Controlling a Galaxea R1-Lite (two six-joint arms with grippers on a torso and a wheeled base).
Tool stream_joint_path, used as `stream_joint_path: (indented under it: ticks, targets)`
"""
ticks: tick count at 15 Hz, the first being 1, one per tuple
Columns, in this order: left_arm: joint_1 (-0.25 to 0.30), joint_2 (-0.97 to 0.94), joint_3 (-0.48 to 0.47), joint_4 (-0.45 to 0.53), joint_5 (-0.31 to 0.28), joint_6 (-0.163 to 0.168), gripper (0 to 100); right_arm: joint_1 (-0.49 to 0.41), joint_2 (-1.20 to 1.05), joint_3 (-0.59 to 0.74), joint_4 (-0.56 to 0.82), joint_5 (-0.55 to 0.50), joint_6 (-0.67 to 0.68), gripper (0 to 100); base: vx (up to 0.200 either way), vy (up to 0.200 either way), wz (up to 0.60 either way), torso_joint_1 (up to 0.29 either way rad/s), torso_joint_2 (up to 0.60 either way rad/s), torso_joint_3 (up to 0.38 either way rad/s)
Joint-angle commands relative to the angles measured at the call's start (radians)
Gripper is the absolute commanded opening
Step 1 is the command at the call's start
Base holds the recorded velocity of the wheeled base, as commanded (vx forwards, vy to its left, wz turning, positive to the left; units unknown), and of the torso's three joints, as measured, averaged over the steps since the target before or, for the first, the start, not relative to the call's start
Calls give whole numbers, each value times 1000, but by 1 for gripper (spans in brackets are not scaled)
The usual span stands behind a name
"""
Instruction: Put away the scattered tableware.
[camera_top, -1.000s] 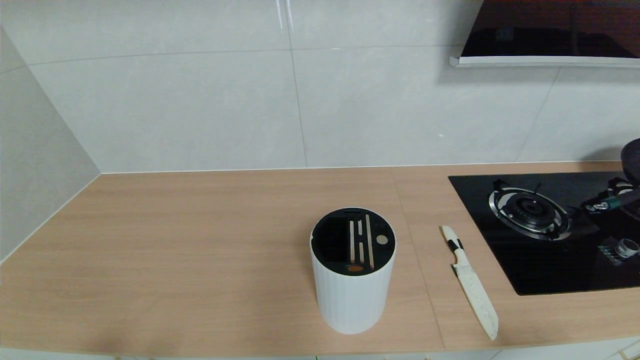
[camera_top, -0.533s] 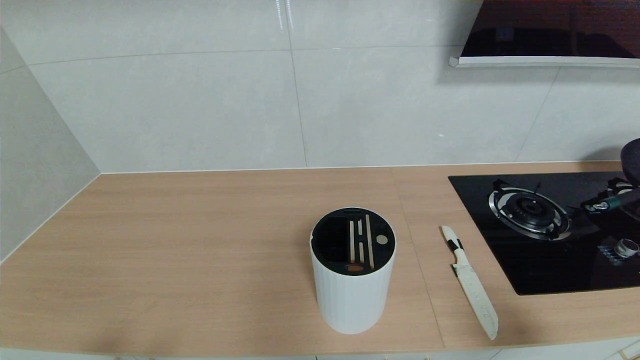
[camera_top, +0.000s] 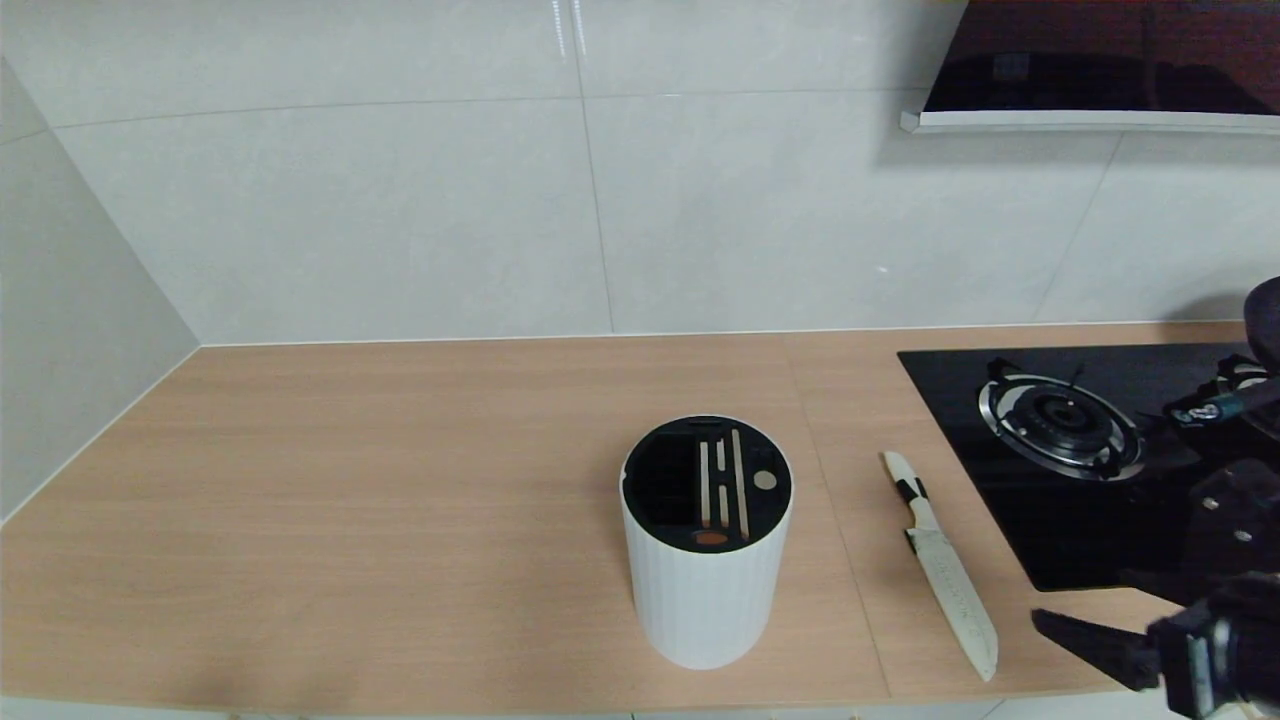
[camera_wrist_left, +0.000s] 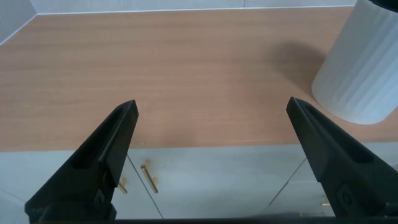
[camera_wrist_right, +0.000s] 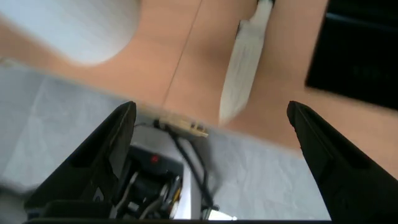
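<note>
- The right gripper (camera_top: 1080, 600) had come in at the counter's (camera_top: 400, 480) front edge, just right of the knife's (camera_top: 940, 565) blade tip. The knife and the white holder (camera_top: 706, 560) had not shifted.
- Its fingers stood wide apart, holding nothing.
- The left gripper (camera_wrist_left: 211, 106) was likewise spread wide and empty, by the front edge near the holder.
- The knife lay flat between the holder and the stove (camera_top: 1060, 500), handle toward the wall.
</note>
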Motion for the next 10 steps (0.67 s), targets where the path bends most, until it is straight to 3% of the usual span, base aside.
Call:
stream_joint_path:
  ticks: [1, 7, 10]
  targets:
    - [0, 2, 0, 0, 0, -2, 100, 28, 395, -42, -236, -62, -1, 100, 0, 0, 0, 0, 0, 0]
    - [0, 2, 0, 0, 0, 0, 100, 28, 633, -104, -378, -127, 4, 100, 0, 0, 0, 0, 0, 0]
    - [0, 2, 0, 0, 0, 0, 100, 30, 771, -107, -555, -217, 2, 100, 0, 0, 0, 0, 0, 0]
